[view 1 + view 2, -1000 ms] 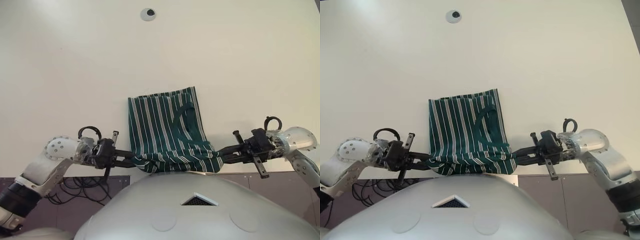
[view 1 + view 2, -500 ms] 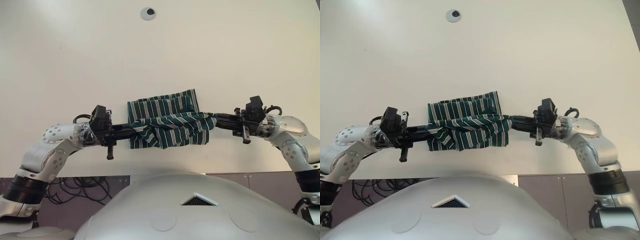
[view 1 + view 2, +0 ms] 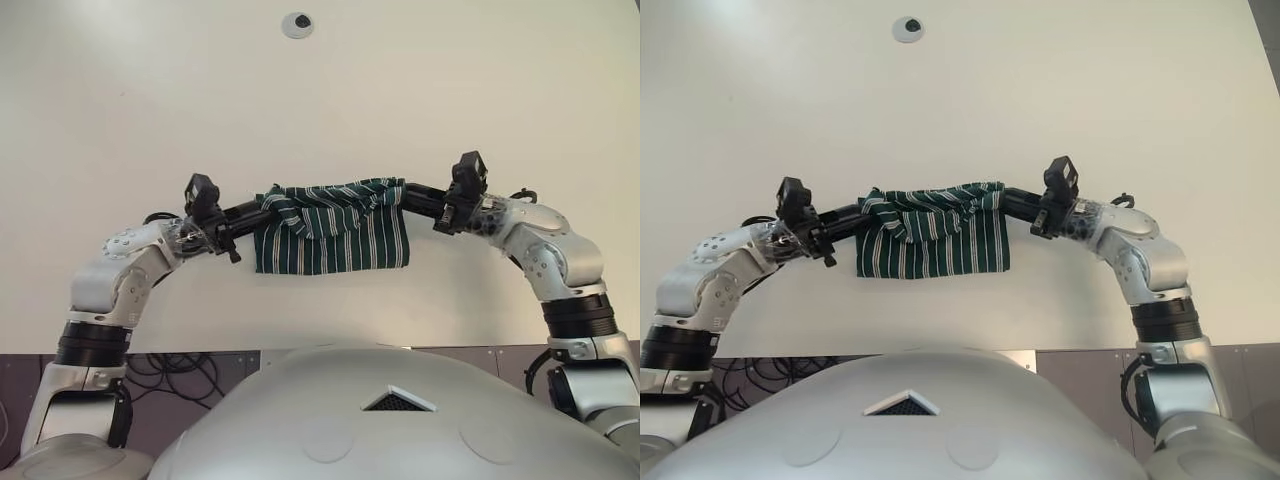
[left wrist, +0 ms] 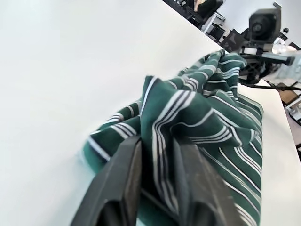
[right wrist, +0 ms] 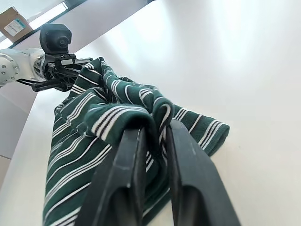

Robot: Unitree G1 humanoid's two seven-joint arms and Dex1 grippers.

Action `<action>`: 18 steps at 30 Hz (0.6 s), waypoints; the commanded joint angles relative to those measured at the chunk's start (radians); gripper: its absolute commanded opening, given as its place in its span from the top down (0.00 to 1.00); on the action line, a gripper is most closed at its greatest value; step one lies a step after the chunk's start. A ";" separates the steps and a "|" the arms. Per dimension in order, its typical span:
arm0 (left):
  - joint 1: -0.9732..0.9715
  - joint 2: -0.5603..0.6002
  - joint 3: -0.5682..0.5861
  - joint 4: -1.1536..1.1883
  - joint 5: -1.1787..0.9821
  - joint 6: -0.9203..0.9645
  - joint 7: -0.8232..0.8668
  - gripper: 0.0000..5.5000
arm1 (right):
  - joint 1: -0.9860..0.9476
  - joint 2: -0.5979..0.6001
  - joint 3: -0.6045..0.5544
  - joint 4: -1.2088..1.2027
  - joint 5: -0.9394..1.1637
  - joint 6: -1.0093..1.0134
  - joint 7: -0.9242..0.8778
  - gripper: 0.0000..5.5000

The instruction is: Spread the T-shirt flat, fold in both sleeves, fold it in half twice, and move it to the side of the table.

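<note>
A green T-shirt with white stripes (image 3: 335,240) lies folded on the white table (image 3: 500,100), about the middle of it. Its near hem is lifted and carried over to the far edge, where it bunches between the two grippers. My left gripper (image 3: 268,204) is shut on the hem's left corner (image 4: 160,117), with the cloth pinched between its fingers (image 4: 123,179). On the hem's right corner my right gripper (image 3: 400,191) is shut too, and the fabric (image 5: 117,113) wraps over its fingers (image 5: 181,155). Both grippers hover just above the shirt's far edge.
A small round grey disc (image 3: 297,25) sits on the table far beyond the shirt. Bare tabletop stretches to the left, right and far side of the shirt. Cables (image 3: 165,370) hang below the table's near edge at the left.
Both grippers have carried the near hem away from me, over the rest of the shirt to its far edge. The visible shirt is now about half as long.
</note>
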State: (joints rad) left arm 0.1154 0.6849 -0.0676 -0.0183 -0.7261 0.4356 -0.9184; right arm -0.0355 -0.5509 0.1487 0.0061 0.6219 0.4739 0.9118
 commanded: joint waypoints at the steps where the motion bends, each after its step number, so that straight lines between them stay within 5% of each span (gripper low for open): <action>1: -0.048 -0.033 0.058 0.110 0.010 0.048 0.000 0.70 | -0.054 0.072 -0.044 0.039 0.012 0.061 -0.051 0.74; 10: -0.190 -0.141 0.133 0.448 0.129 0.010 0.098 0.67 | -0.201 0.242 -0.241 0.219 0.073 0.191 -0.299 0.68; 14: -0.123 -0.156 0.271 0.268 -0.045 -0.048 -0.122 0.67 | -0.130 0.206 -0.212 0.123 -0.037 -0.022 -0.207 0.68; 18: 0.085 -0.099 0.214 0.031 -0.073 -0.100 -0.457 0.67 | 0.020 0.161 -0.184 -0.065 -0.022 -0.243 0.113 0.68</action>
State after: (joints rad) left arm 0.1102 0.5530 0.1855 0.0969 -0.8121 0.3619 -1.2576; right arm -0.0823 -0.3369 -0.0582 0.0271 0.5902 0.3118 0.8862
